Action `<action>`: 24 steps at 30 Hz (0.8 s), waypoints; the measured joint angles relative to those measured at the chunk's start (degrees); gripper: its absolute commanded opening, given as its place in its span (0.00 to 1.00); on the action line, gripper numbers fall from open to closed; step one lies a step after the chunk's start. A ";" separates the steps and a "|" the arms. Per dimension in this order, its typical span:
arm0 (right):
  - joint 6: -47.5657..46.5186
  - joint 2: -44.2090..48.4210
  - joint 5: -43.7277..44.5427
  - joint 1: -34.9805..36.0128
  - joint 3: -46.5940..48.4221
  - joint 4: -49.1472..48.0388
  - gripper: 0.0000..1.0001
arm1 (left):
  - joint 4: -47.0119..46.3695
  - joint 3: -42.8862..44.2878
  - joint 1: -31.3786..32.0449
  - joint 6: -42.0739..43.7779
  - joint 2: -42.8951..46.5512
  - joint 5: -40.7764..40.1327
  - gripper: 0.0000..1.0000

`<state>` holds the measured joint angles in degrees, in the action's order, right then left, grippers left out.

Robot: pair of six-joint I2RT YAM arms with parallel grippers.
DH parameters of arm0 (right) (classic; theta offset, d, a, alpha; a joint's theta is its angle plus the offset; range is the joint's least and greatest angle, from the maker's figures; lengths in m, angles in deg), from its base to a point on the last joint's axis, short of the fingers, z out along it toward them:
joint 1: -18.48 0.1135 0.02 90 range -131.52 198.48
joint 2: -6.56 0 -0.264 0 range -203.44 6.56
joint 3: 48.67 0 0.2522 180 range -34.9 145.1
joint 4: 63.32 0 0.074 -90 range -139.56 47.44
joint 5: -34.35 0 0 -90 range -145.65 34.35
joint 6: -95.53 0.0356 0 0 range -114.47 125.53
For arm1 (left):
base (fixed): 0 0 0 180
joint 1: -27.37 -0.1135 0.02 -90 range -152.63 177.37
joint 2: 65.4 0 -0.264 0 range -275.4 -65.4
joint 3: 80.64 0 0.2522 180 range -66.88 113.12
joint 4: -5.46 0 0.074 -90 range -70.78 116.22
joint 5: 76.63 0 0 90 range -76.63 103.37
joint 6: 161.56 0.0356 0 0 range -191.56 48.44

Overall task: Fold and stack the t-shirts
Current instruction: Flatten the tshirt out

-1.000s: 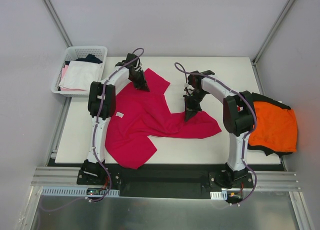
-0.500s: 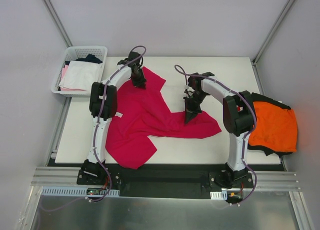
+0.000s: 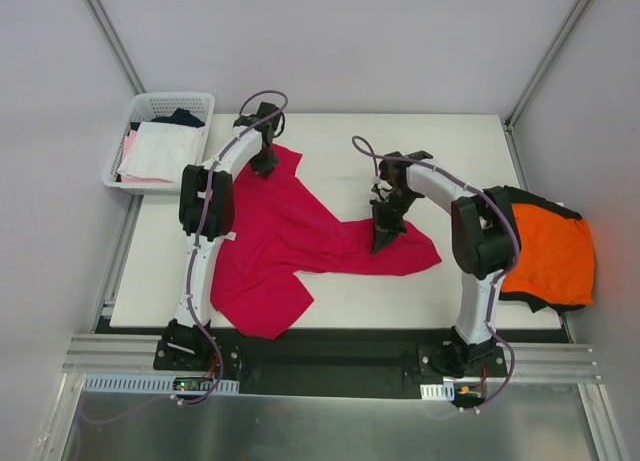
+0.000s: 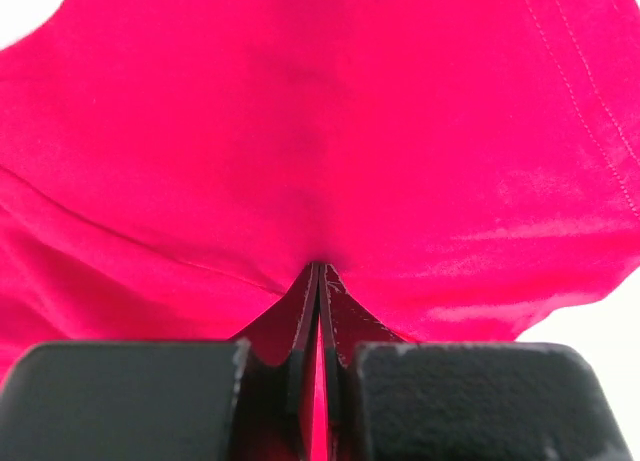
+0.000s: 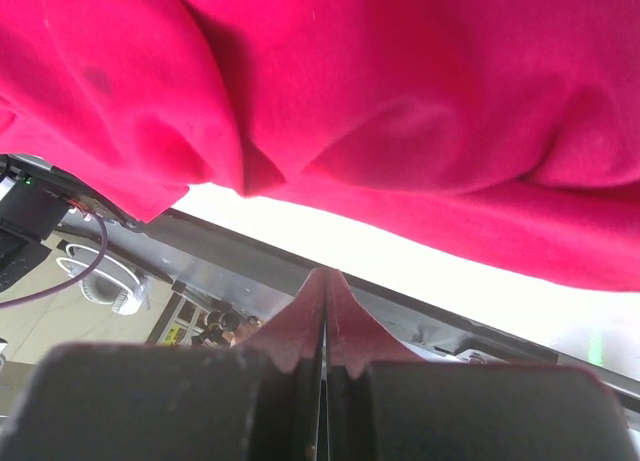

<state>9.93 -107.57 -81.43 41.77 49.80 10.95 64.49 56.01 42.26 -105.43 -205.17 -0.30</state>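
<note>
Crimson t-shirt [image 3: 290, 241] lies rumpled on worktop [image 3: 440, 151]; left jaws press on its far part, right jaws hover shut over its right side. Cloth soft, light, limp: best gripped at hems or corners.

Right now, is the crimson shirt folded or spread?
Spread, not folded: the crimson shirt lies rumpled on the table, creases gathering at the right pincer.
</note>
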 measured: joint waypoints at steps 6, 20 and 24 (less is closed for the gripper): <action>0.09 1.42 0.00 0.02 -1.18 -0.74 0.01 | 4.68 1.68 -0.66 -3.08 -0.79 -4.46 0.00; 0.72 2.21 0.02 0.63 -2.10 -1.44 0.01 | 8.50 10.60 -5.38 -5.53 -5.46 6.29 0.02; 0.90 2.29 0.02 1.38 -2.36 -1.84 0.01 | 6.23 16.72 -5.57 -5.55 -9.25 13.77 0.04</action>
<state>10.83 -105.27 -81.41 43.15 47.44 9.12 70.72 72.73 36.69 -110.98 -214.41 13.47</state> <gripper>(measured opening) 0.016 0.025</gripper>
